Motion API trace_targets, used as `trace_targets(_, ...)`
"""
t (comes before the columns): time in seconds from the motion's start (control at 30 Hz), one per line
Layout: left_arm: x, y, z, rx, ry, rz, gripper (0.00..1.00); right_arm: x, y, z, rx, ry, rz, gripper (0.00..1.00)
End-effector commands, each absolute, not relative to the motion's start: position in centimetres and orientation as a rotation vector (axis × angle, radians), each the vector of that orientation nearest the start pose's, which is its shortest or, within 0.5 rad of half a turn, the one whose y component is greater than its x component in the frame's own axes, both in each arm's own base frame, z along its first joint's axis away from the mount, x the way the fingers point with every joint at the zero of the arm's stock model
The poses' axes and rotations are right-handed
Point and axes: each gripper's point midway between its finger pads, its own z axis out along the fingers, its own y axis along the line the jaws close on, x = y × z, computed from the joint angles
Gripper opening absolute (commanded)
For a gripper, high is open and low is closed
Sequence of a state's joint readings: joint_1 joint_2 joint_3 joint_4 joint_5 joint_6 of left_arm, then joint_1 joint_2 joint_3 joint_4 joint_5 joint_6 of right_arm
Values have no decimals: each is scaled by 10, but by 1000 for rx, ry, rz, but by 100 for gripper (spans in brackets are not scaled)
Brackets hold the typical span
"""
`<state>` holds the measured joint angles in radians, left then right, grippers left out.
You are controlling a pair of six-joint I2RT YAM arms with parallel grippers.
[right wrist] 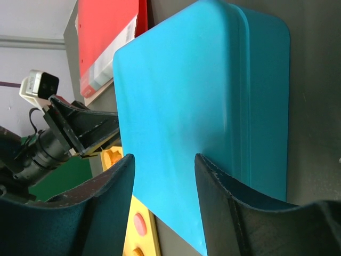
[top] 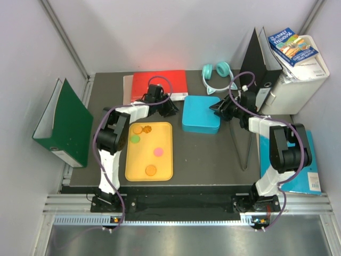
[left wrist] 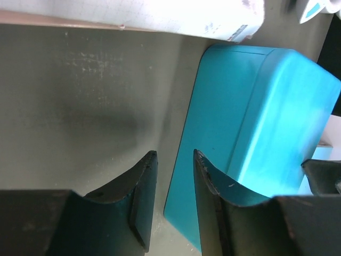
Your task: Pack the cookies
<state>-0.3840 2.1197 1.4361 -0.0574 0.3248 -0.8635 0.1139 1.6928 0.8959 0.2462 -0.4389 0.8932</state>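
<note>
Cookies (top: 151,170) on tray (top: 162,132) | left end effector (left wrist: 175,154) spread | right end effector (right wrist: 164,157) spread | blue box (top: 201,114) between

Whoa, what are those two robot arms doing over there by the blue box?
Both arms are reaching toward the closed blue box at the back of the table, one from each side. The left gripper and the right gripper are open and hold nothing. The cookies, orange, green and pink, lie on the yellow tray, not yet packed.
</note>
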Motion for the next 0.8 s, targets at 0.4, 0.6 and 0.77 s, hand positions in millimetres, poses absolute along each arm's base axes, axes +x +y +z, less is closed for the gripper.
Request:
trace_targets(0.4, 460, -318, 96, -331, 2308, -1274, 30, 408, 136, 55, 693, 2294, 937, 51)
trace_targets(0.6, 456, -320, 106, -327, 2280, -1319, 29, 412, 141, 71, 652, 2267, 976, 57)
trace_targets(0.77, 455, -319, 116, -322, 2252, -1340, 29, 414, 142, 85, 627, 2241, 992, 61)
